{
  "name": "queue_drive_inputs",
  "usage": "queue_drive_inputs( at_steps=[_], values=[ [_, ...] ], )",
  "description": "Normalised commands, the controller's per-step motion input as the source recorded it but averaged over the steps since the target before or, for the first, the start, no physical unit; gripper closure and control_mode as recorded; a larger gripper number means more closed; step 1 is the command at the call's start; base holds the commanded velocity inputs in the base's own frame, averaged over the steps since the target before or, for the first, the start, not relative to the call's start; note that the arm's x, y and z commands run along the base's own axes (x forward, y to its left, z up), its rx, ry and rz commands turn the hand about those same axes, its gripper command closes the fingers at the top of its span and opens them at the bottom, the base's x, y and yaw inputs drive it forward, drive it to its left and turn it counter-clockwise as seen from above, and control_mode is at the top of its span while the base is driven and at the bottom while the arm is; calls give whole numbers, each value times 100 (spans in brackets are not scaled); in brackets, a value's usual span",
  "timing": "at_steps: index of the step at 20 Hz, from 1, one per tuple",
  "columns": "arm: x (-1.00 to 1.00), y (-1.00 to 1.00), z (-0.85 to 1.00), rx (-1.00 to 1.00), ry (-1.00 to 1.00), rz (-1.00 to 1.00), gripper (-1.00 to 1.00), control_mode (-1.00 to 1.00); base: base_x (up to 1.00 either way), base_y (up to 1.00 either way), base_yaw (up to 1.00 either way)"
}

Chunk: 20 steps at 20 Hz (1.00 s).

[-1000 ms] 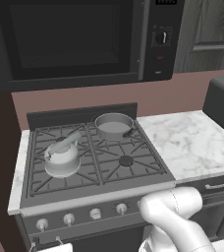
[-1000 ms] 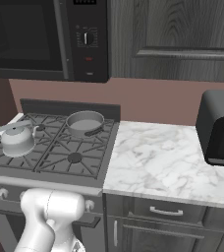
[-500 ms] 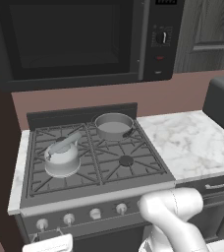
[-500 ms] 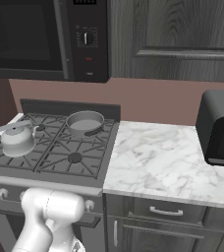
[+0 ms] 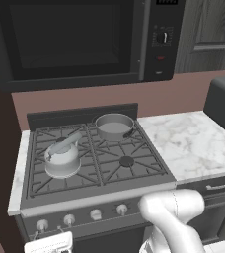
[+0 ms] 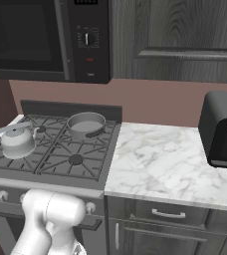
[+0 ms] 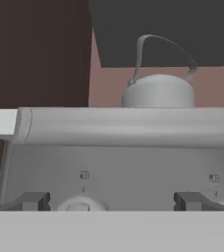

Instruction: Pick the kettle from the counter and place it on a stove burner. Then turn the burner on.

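Two fingertips [image 7: 35, 201] are standing well apart, framing a silver stove knob [image 7: 79, 204] on the front panel. Above, the kettle [image 5: 62, 157] is sitting on the front-left stove burner grate [image 5: 60, 170], off the marble desk [image 6: 170, 167]. Closing off-centre risks slipping around the knob, leaving the burner unlit.

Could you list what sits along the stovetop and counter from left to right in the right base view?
kettle → pot → marble counter → dark toaster
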Motion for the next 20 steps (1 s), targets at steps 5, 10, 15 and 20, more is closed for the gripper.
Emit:
queue_drive_inputs(
  at_steps=[5, 10, 15, 20],
  values=[
    [21, 14, -20, 0, 0, 0, -100, -100, 0, 0, 0],
    [20, 26, -17, 0, 0, 0, -100, -100, 0, 0, 0],
    [17, 33, -24, 0, 0, 0, -100, -100, 0, 0, 0],
    [17, 21, -21, -3, 1, 0, -100, -100, 0, 0, 0]
  ],
)
